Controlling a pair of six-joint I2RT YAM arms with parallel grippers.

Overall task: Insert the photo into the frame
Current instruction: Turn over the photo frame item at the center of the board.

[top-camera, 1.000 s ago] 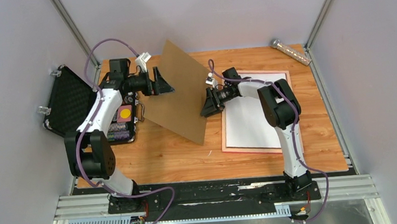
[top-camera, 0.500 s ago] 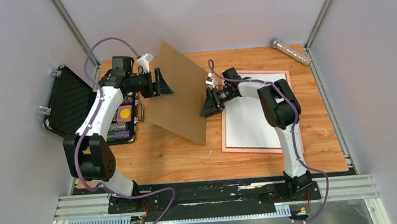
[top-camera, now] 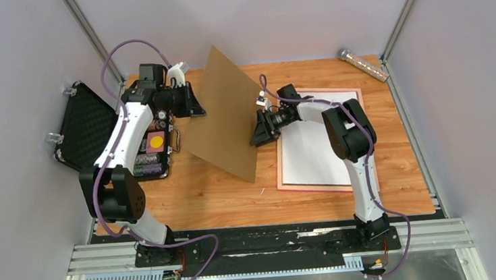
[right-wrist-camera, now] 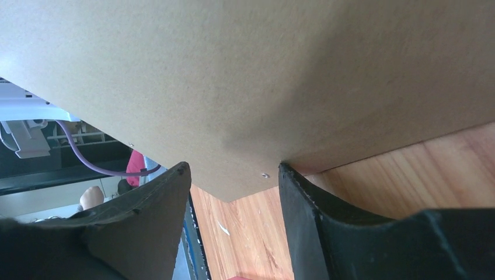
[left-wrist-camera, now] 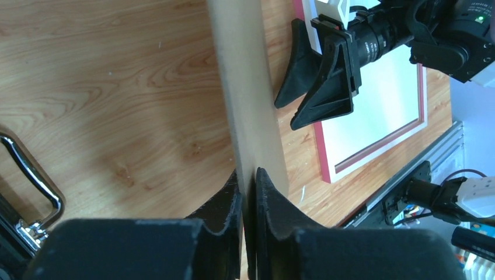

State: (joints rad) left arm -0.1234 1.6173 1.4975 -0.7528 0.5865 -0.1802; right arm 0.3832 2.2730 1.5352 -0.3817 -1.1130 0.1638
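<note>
**Item 1.** Thin-railed rectangular pink picture frame [top-camera: 314, 188]: flat on the wood-grain bench [top-camera: 202, 191], right of centre, under the right arm.

**Item 2.** Photo [top-camera: 308, 158]: lies inside the frame. Only a plain white face shows.

**Item 3.** Plain brown backing board [top-camera: 221, 115]: stands tilted on its lower edge, just left of the frame, between the two arms.

**Item 4.** Left end effector [left-wrist-camera: 248, 175]: fingers drawn together, clamped on the board's left edge.

**Item 5.** Right end effector [top-camera: 255, 129]: fingers apart, tips at the board's right face, gripping nothing. Contact cannot be confirmed.

**Item 6.** Open black carrying case [top-camera: 88, 127]: at the bench's left edge, beside the left arm.
</note>
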